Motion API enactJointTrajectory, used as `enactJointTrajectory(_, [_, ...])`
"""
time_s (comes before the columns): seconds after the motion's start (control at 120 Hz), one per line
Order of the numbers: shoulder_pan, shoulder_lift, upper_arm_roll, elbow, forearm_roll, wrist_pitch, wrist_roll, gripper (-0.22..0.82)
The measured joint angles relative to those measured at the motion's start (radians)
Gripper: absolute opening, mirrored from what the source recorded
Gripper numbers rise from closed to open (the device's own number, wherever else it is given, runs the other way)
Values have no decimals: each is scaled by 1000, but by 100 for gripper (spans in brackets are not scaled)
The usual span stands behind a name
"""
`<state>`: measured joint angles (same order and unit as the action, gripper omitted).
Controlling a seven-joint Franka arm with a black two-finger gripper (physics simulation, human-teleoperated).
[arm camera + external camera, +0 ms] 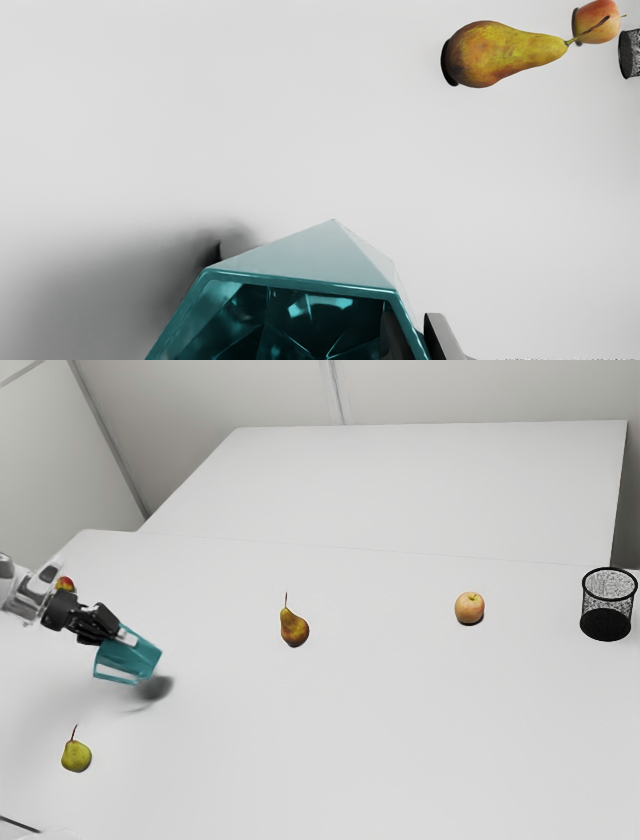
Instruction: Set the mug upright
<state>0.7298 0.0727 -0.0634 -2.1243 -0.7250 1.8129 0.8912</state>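
At the exterior view's left, my gripper (119, 637) is shut on the wall of the teal mug (137, 656). The mug hangs tilted over the table, its shadow lying a little apart from it. In the wrist view the faceted mug (305, 257) has its open mouth toward the camera. The gripper (416, 327) pinches one side of the rim there, one finger inside the mug and the other outside. The mug's lower part is cut off by the picture edge.
On the white table (380, 730), a green pear (76, 756) lies nearest the mug. A brown pear (294, 628), an apple (469, 608) and a black mesh cup (607, 605) stand toward the exterior view's right. A red fruit (65, 584) is behind the arm.
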Motion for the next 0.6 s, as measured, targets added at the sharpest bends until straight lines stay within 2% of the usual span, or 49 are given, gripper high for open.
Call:
enactJointTrajectory(0.258, [-169, -141, 7, 5, 131, 9, -53, -17])
enactJointTrajectory(0.392, [-296, -173, 7, 11, 238, 14, -120, -17])
enactJointTrajectory(0.6, [-432, -199, 6, 12, 392, 61, -250, -17])
